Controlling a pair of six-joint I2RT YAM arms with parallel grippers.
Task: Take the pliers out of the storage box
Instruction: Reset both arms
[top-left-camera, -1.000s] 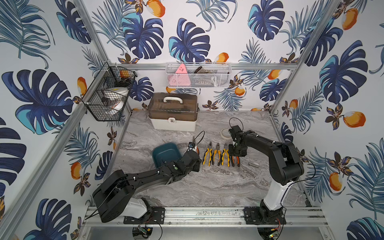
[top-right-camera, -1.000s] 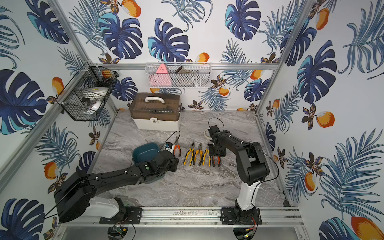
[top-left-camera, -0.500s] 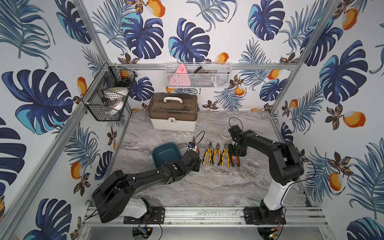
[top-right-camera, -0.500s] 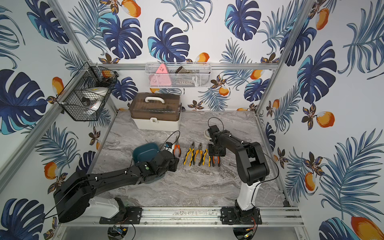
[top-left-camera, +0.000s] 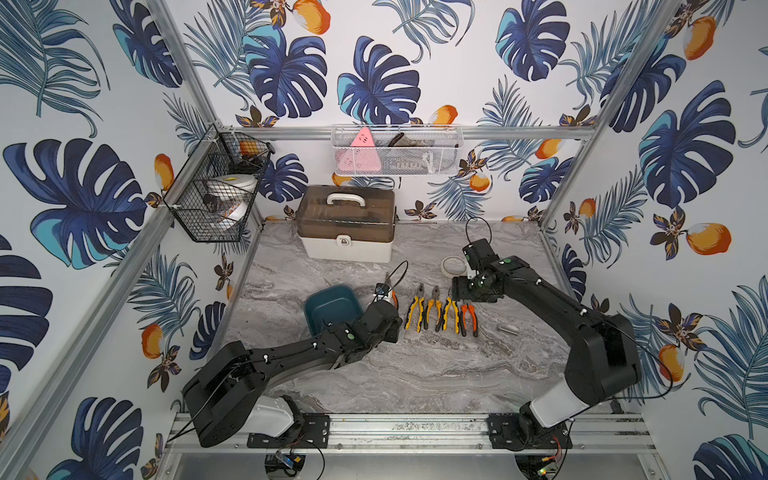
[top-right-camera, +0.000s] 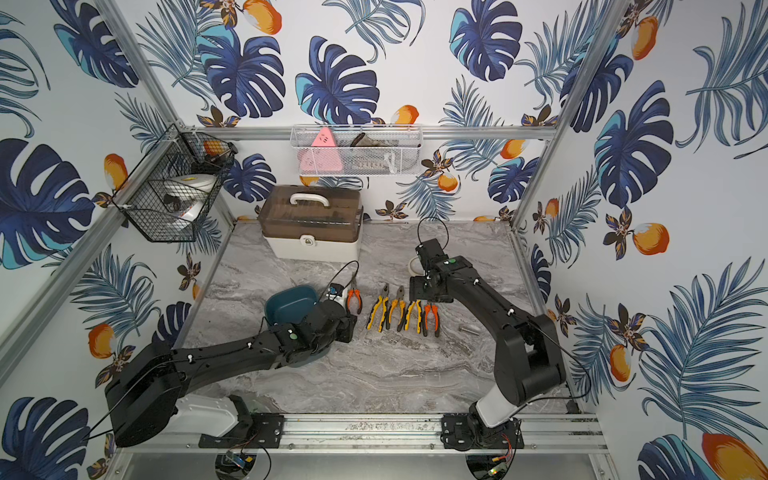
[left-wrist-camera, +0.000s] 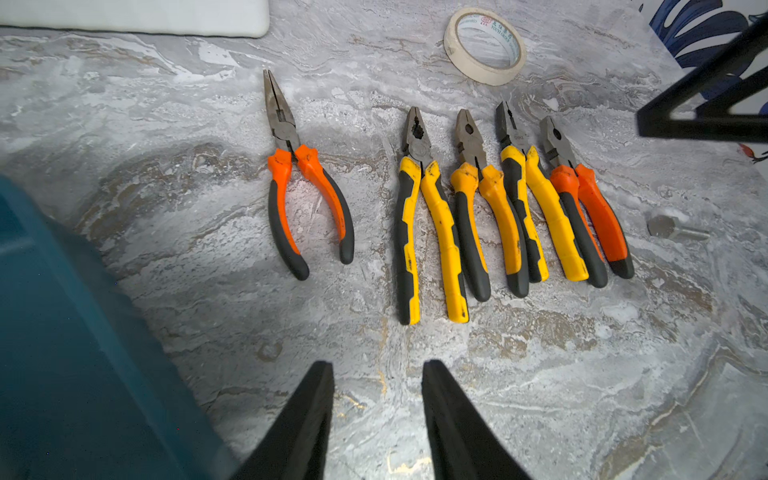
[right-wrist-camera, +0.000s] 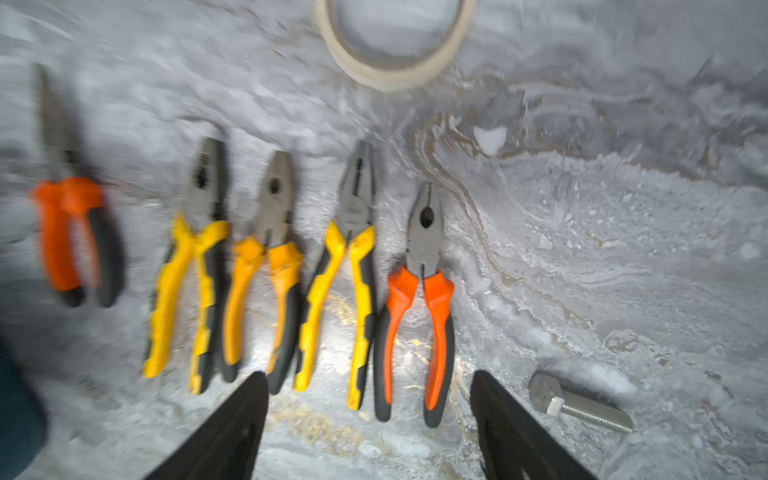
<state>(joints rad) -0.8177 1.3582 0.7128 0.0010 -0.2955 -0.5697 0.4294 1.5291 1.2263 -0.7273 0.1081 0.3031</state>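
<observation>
Five pliers (top-left-camera: 435, 298) lie flat on the table (top-left-camera: 415, 374) in both top views, all outside the teal box (top-left-camera: 330, 305). Its visible floor is bare, though the left arm (top-left-camera: 291, 357) covers its near edge. From the left wrist, the long-nosed pair (left-wrist-camera: 305, 183) lies alone just beside the box, with four more in a tight row. All noses point away from the left gripper (left-wrist-camera: 376, 368), whose jaws are partly spread and empty. From the blurred right wrist, the right gripper (right-wrist-camera: 370, 376) gapes wide and empty, closest to the orange pair (right-wrist-camera: 415, 311). Nothing seems left to lift out.
</observation>
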